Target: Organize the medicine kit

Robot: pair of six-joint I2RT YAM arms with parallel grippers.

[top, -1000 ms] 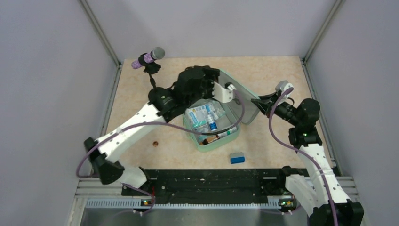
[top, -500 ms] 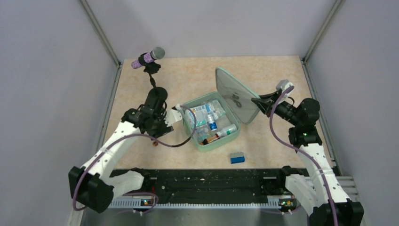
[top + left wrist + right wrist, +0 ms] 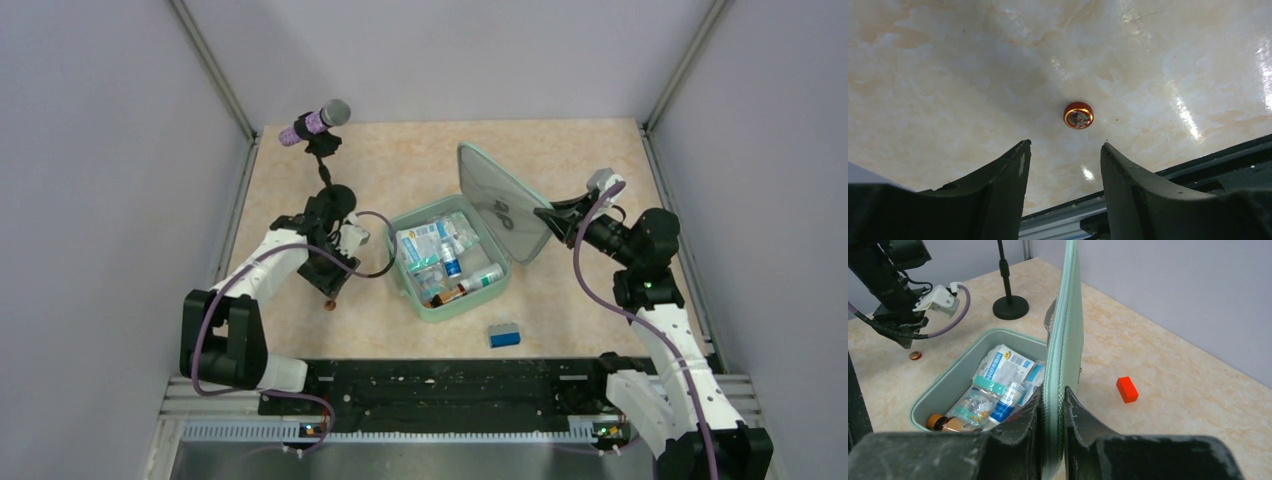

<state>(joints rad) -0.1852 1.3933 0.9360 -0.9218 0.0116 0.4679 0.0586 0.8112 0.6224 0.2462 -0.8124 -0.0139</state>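
Two arms are seen at the worktop [image 3: 420, 150], and the medicine kit [image 3: 455, 312] is parked roughly mid-worktop with its lid [image 3: 497, 203] stood up almost on edge. That lid is pinched along its rim by the right pincer [image 3: 1053, 392], with the fingers pressed tight on either side of the mint-green edge. Inside the tray, packets, a small white-and-blue bottle and an amber vial are piled loosely.

The left pincer [image 3: 1064, 146] is spread wide with nothing in it. It's hung over bare worktop left of the kit and pointed down at a little red round cap [image 3: 1078, 115], which is lying just past the fingertips, untouched.

A blue block [image 3: 504, 335] is spotted near the kit's front corner. An orange-red block [image 3: 1127, 389] is on the other side of the lid from the tray, and a black stand [image 3: 1011, 306] is at the far left.
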